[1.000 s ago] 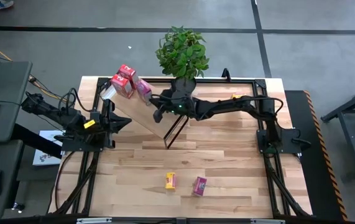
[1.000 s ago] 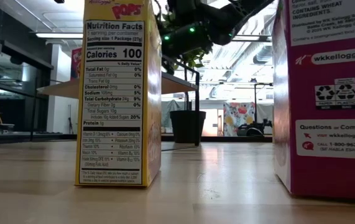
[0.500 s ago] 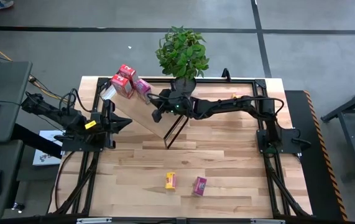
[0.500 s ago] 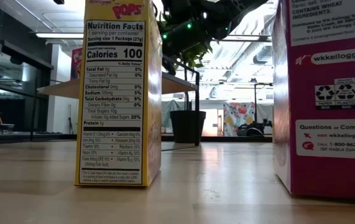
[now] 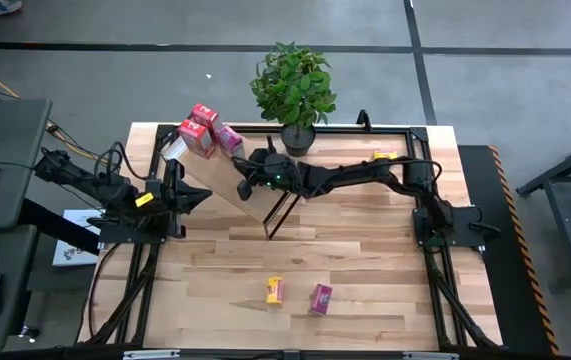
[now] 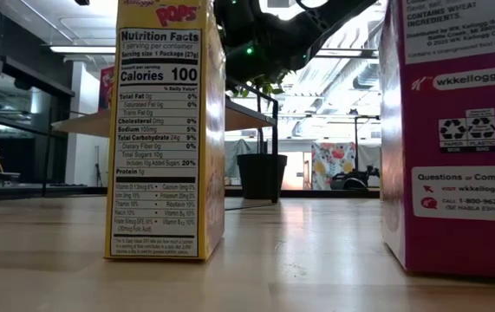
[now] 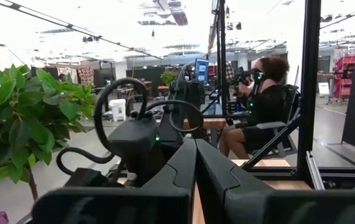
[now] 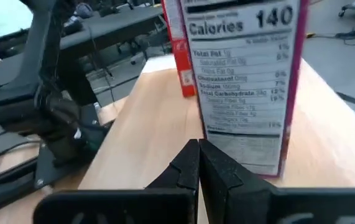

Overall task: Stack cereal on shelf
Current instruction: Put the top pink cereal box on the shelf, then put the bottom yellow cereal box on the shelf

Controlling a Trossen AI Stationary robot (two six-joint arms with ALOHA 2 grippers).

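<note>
Right hand point(image 5: 242, 186) clenched shut on nothing, poised over the slanted shelf point(image 5: 227, 185), fingertips pressed together in the right wrist view. Directly ahead of that hand, just beyond the fingertips: a magenta cereal box point(image 8: 245, 81) standing upright on the board, long axis vertical, nutrition panel facing the hand; a red box point(image 8: 183, 68) farther off behind it. Well behind the hand, back across the worktop point(image 5: 365, 260) toward the front edge: a yellow box point(image 5: 274, 290) and a second magenta box point(image 5: 321, 298), both off the shelf, near each other but apart. Left hand point(image 7: 196, 163) likewise closed and empty, parked at its own side of the worktop, away from every box. Probable next step: retrieval of one of the two loose boxes, both lying roughly midway between the right arm's side and the left; reach needing a full reversal away from the shelf.
</note>
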